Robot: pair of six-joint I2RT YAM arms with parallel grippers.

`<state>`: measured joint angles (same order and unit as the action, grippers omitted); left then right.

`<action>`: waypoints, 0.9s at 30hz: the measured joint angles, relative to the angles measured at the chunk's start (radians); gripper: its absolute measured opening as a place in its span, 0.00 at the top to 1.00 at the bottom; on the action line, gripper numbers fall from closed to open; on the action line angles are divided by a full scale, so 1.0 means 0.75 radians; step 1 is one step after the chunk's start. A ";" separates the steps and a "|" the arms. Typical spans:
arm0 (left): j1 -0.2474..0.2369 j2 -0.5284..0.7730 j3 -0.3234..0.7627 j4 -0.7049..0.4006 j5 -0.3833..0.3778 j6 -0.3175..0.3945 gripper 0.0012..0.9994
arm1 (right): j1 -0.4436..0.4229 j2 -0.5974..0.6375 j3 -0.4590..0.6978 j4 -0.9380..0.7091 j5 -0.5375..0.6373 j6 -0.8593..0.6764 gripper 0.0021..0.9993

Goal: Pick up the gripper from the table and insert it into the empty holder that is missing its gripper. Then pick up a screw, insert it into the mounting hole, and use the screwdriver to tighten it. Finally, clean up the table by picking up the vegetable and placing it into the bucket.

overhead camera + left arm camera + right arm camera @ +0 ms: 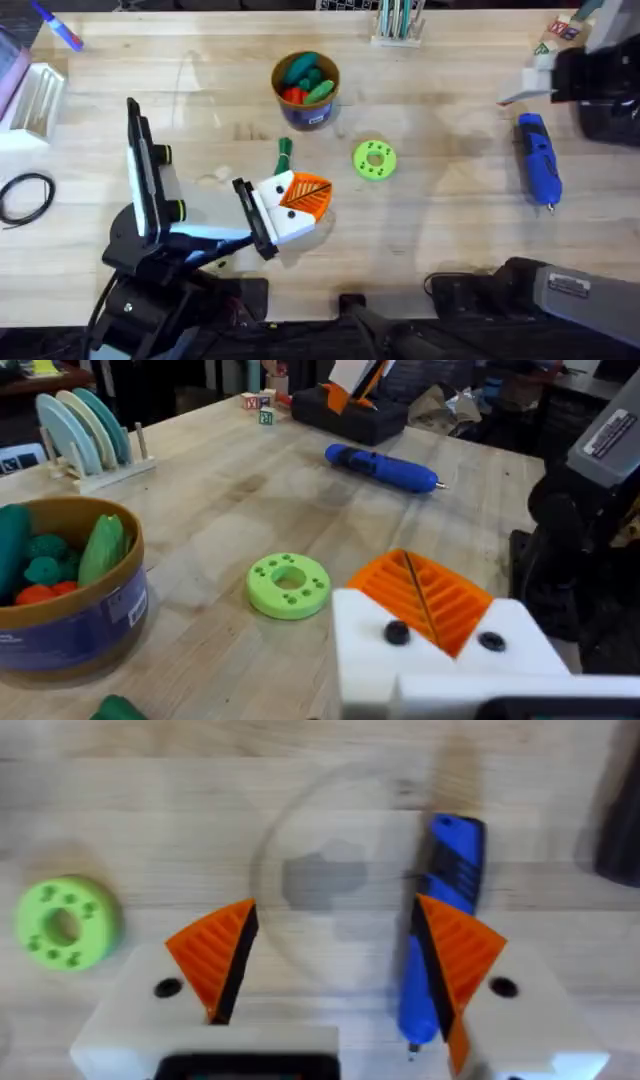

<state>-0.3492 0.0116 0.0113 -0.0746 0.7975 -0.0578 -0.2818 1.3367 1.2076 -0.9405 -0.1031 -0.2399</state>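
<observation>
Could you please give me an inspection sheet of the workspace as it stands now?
Surface: wooden table, dry, no spills.
Job's things: screwdriver lies flat at the right. The vegetable lies on the table, below the bucket, which holds toy vegetables.
Clutter: green disc mid-table; marker and white rack far left; plate rack; small blocks far right.
Hands: left hand shut, low near the vegetable. The right hand is open over the screwdriver.
Cables: black loop at the left edge.
Surroundings: room clutter beyond the table.
</observation>
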 joint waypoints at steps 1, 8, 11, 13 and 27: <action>0.000 0.000 0.000 0.000 0.000 0.000 1.00 | -0.041 0.029 0.000 0.013 0.003 -0.024 0.05; 0.000 0.000 0.000 0.000 0.000 0.000 1.00 | -0.264 0.274 0.000 0.074 0.071 -0.117 0.05; 0.000 0.000 0.000 0.000 0.000 0.000 1.00 | -0.300 0.380 0.000 0.078 0.093 -0.131 0.05; 0.000 0.000 0.000 0.000 0.000 0.000 1.00 | -0.306 0.443 0.000 0.085 0.126 -0.136 0.05; 0.000 0.000 0.000 0.000 0.000 0.000 1.00 | -0.306 0.635 0.001 0.208 0.191 -0.171 0.05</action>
<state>-0.3492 0.0116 0.0113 -0.0746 0.7975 -0.0578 -0.5110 1.8130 1.2083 -0.7845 0.0399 -0.3683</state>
